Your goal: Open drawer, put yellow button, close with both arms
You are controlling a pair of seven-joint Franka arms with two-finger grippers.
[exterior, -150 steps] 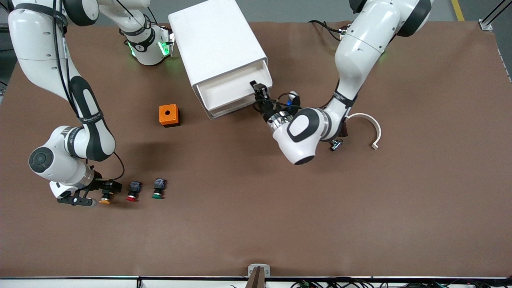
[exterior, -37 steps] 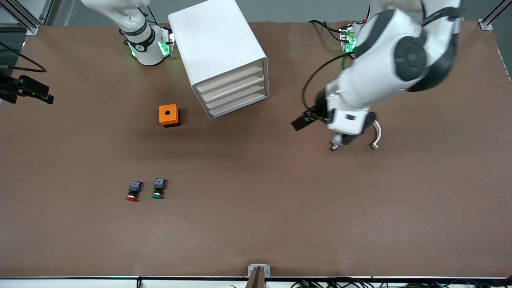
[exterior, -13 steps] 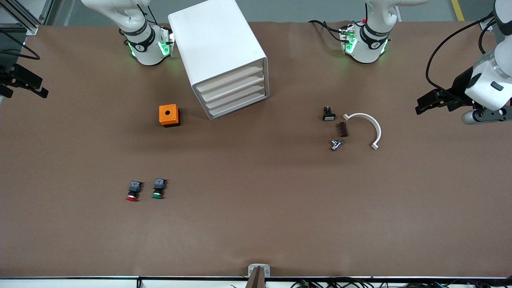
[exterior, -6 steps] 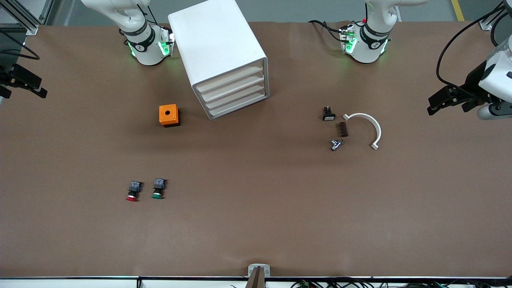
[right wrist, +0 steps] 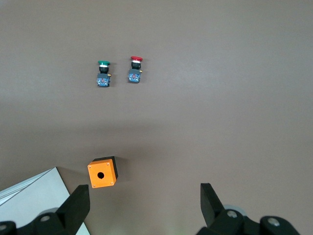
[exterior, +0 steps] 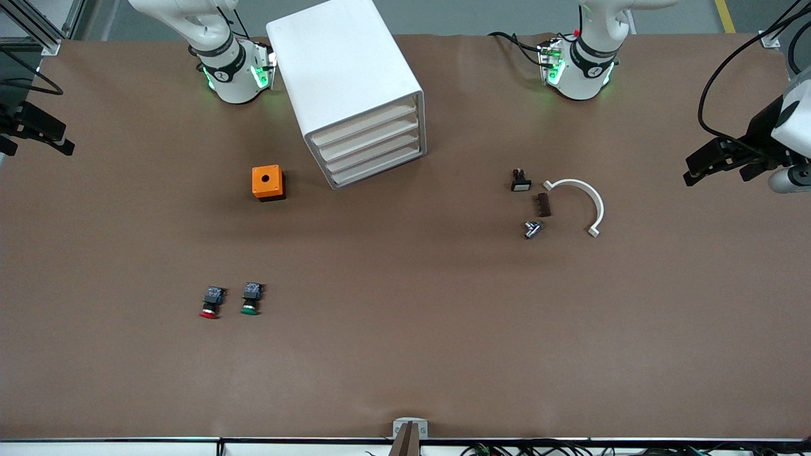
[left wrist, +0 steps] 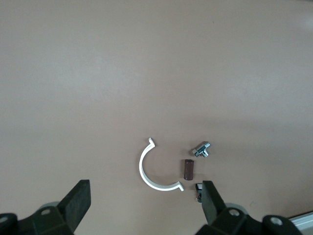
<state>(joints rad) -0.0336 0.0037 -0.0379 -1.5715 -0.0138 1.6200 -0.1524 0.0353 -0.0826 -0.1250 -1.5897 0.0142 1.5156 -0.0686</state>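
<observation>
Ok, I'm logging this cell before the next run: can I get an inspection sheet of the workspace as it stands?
Surface: brown table, flat.
Job's things: cabinet, all four drawers shut, top drawer included; yellow button nothing seen.
Clutter: red button, green button, orange box, white clip, small metal and dark parts beside it.
Grippers: left gripper and right gripper open, empty, at the table ends.
Cables: black, on the left arm.
Surroundings: grey floor.

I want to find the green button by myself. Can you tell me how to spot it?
Start at the white cabinet, then go to the orange box beside it. Nearer the front camera sit two tiny buttons side by side. The green button has a green cap; the red button has a red one.
</observation>
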